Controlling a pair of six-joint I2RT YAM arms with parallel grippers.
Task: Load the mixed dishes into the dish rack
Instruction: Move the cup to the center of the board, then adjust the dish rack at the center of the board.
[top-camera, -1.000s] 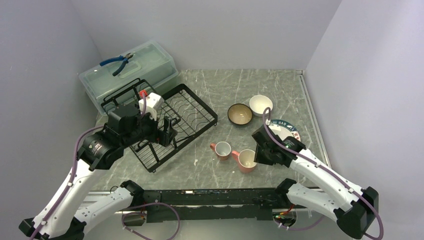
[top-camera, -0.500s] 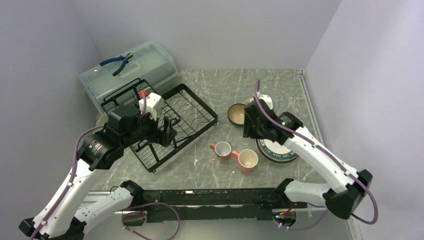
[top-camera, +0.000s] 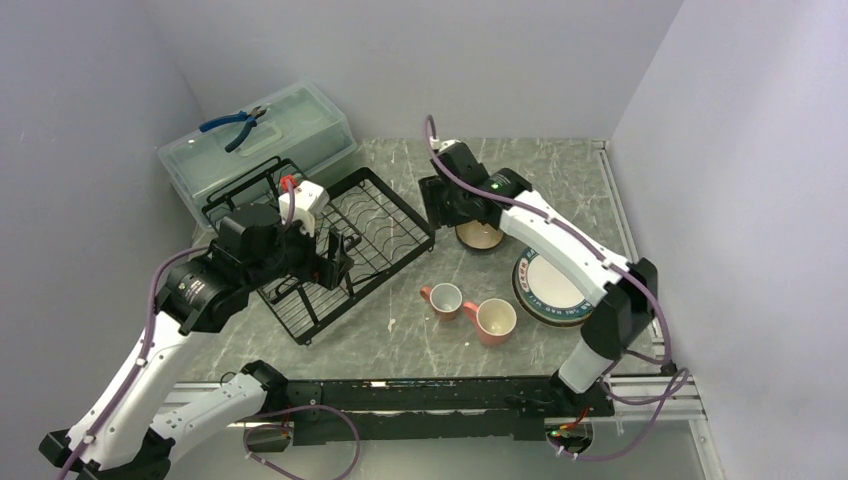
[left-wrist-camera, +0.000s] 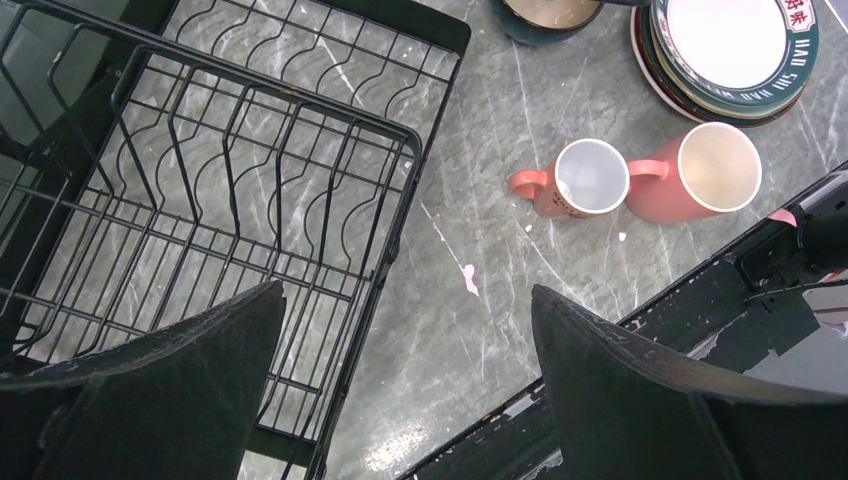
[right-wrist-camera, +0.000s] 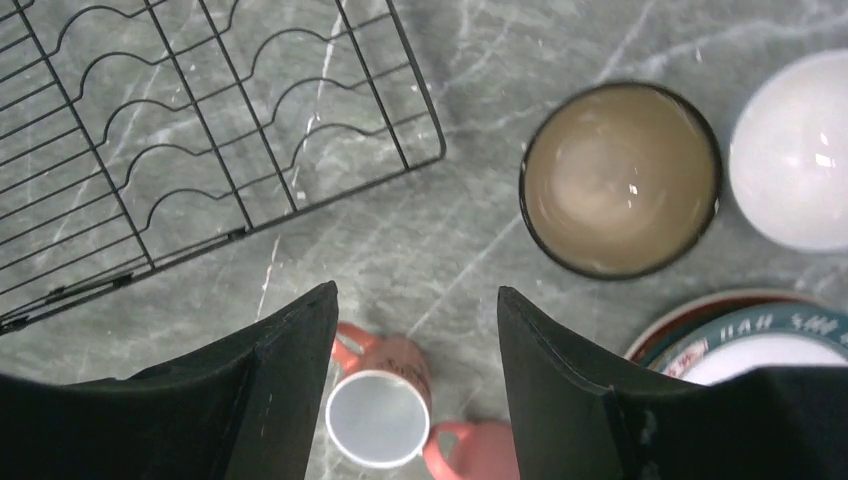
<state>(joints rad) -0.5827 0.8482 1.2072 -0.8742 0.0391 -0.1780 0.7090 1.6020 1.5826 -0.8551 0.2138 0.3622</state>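
Observation:
The black wire dish rack (top-camera: 375, 228) lies left of centre; it also shows in the left wrist view (left-wrist-camera: 250, 180) and the right wrist view (right-wrist-camera: 200, 140). My left gripper (top-camera: 335, 262) hovers open and empty over its middle. My right gripper (top-camera: 437, 207) is open and empty, high above the table between the rack and the dark bowl (right-wrist-camera: 620, 180). A white bowl (right-wrist-camera: 795, 150) sits beside the dark one. Two pink mugs (top-camera: 445, 300) (top-camera: 495, 320) stand upright near the front. The plate stack (top-camera: 555, 285), topped by the white teal-rimmed plate, is to their right.
A translucent pale green lidded box (top-camera: 290, 120) with blue pliers (top-camera: 235, 125) on top stands at the back left. Grey walls close in on the left, back and right. The black front rail (top-camera: 420, 395) runs along the near table edge.
My right arm has swung up and to the left, from beside the mugs and plates to above the dark bowl near the rack. The plate stack is now uncovered. My left arm has hardly moved.

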